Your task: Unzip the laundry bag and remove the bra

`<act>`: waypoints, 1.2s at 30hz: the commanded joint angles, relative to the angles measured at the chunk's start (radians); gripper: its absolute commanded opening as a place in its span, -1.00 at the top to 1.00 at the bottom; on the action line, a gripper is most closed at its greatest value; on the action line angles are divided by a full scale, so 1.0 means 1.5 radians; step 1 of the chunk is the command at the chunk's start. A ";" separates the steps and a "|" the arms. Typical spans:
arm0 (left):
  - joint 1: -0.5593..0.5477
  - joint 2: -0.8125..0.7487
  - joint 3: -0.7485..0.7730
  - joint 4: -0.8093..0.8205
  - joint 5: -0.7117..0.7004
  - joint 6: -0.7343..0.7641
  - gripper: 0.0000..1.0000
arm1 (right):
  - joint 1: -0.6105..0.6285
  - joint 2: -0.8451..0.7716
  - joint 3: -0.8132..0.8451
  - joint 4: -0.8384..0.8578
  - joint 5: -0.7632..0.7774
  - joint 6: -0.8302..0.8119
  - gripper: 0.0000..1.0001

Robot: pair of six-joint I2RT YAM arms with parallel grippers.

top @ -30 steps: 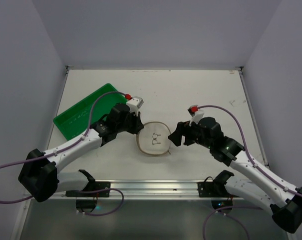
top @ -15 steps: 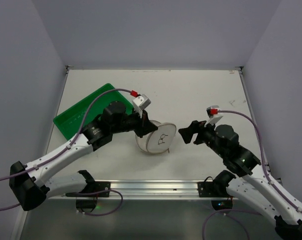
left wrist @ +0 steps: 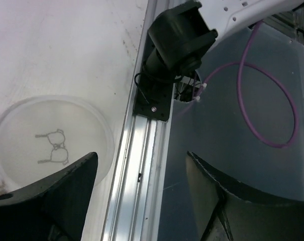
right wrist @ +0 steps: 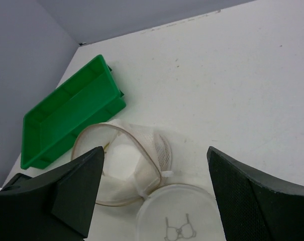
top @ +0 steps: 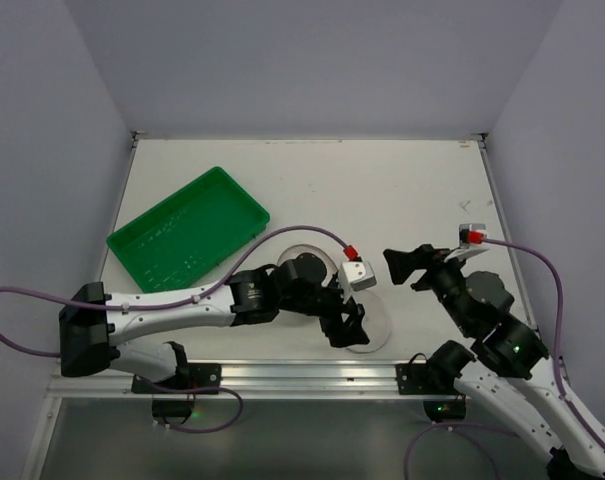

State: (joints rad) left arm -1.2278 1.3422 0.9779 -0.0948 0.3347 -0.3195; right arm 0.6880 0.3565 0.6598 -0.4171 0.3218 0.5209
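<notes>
Lying open — round, off-white mesh laundry bag (right wrist: 178, 221).

On my white worktop (right wrist: 232, 75), the green rectangular plastic tray (right wrist: 66, 115) sits at the rear left. The round, flat, off-white mesh laundry bag (right wrist: 177, 216) lies opened out before it and to its right, with its drawn face nearest the aluminium rail (left wrist: 136, 201) at the near edge. My left pincer (left wrist: 141, 158) hangs over face and rail. My right pincer (right wrist: 156, 150) is further right.

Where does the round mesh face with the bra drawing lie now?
Top view: the mesh face lies mid-width at the near edge of the table, partly under the left gripper; the bag's opened shell is behind it, toward the green tray.
</notes>
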 commanded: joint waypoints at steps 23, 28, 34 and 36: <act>0.193 0.026 -0.017 -0.085 -0.351 -0.130 -0.21 | -0.001 0.480 -0.109 0.219 -0.301 0.302 -0.45; 0.203 0.034 -0.027 -0.082 -0.351 -0.139 -0.11 | -0.005 0.540 -0.121 0.274 -0.337 0.317 -0.38; 0.205 0.038 -0.054 -0.073 -0.356 -0.146 -0.09 | -0.011 0.601 -0.101 0.303 -0.333 0.308 -0.22; 0.206 0.038 -0.058 -0.075 -0.356 -0.147 -0.09 | -0.014 0.613 -0.103 0.307 -0.329 0.308 -0.01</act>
State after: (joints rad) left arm -0.9245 1.3933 0.9062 -0.2260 -0.1654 -0.5163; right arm 0.6746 1.2537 0.4824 -0.0044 -0.1711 0.9783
